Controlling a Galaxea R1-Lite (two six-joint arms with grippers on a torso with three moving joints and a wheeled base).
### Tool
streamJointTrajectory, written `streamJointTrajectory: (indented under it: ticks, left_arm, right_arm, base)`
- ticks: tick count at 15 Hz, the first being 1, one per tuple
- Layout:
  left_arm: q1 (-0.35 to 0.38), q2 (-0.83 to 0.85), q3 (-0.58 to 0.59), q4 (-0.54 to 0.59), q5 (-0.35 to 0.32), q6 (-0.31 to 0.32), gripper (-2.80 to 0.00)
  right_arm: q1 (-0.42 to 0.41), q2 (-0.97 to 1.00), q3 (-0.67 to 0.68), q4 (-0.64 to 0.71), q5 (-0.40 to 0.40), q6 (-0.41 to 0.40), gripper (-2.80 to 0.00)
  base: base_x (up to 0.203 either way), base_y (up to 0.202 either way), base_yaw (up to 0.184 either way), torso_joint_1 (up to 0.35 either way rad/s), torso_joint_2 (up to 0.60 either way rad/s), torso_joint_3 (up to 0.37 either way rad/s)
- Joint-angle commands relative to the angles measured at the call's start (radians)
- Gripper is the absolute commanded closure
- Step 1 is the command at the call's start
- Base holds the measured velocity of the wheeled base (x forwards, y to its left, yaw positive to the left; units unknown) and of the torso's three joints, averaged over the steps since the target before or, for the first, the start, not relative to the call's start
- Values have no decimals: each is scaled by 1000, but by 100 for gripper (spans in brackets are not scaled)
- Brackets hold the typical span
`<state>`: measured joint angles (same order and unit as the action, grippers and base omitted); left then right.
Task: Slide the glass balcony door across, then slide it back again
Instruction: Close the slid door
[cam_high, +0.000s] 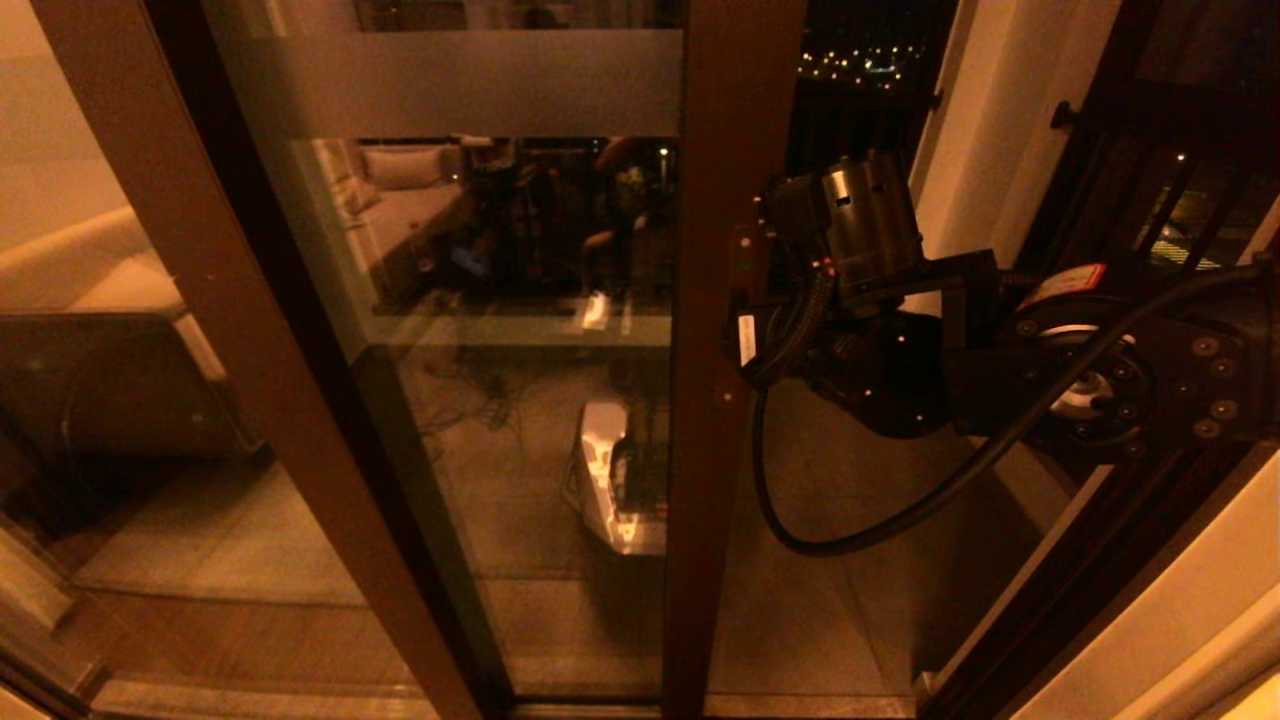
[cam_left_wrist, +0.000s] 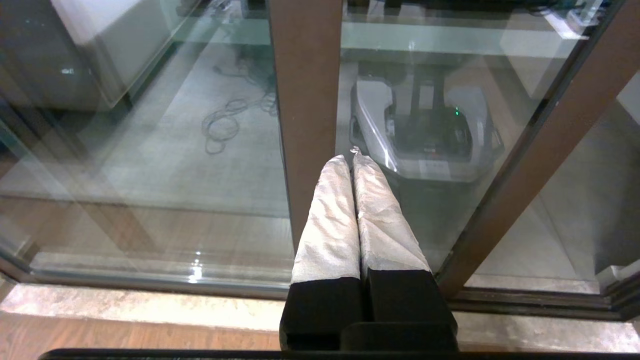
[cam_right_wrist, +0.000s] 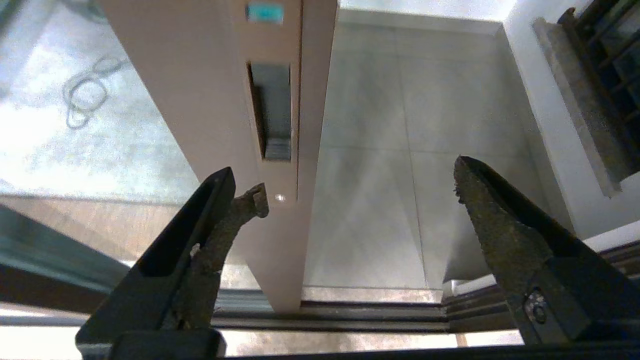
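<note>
Right tool (cam_right_wrist: 360, 185) stands apart, one finger (cam_right_wrist: 240, 210) just beside the recessed handle (cam_right_wrist: 272, 112) on the glass balcony door (cam_high: 735, 200), whose stile runs twelve to six through the head view's middle. It should hook that recess squarely and pull level along the track (cam_right_wrist: 350, 312). Open doorway lies toward three o'clock, wall (cam_high: 970, 120) near; left tool (cam_left_wrist: 352, 160), pressed together, hangs parked.

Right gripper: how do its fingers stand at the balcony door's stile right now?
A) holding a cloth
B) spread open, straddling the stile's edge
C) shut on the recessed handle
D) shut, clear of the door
B: in the right wrist view the right gripper has its fingers spread wide, the glass balcony door stile edge between them, below the recessed handle.
</note>
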<state>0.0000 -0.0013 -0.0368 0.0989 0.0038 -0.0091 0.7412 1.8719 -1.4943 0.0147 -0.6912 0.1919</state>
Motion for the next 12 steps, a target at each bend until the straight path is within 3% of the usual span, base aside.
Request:
streamJointTrajectory:
  ticks: [1,12]
  left_arm:
    - [0,0,0,1,1,0,0]
    - [0,0,0,1,1,-2,0]
  right_arm:
    - [13,-7,14,-3,-3,2,-280]
    - [18,-8,20,-16,-2,0,-280]
  base:
    - [0,0,0,0,0,0]
    - [0,0,0,0,0,0]
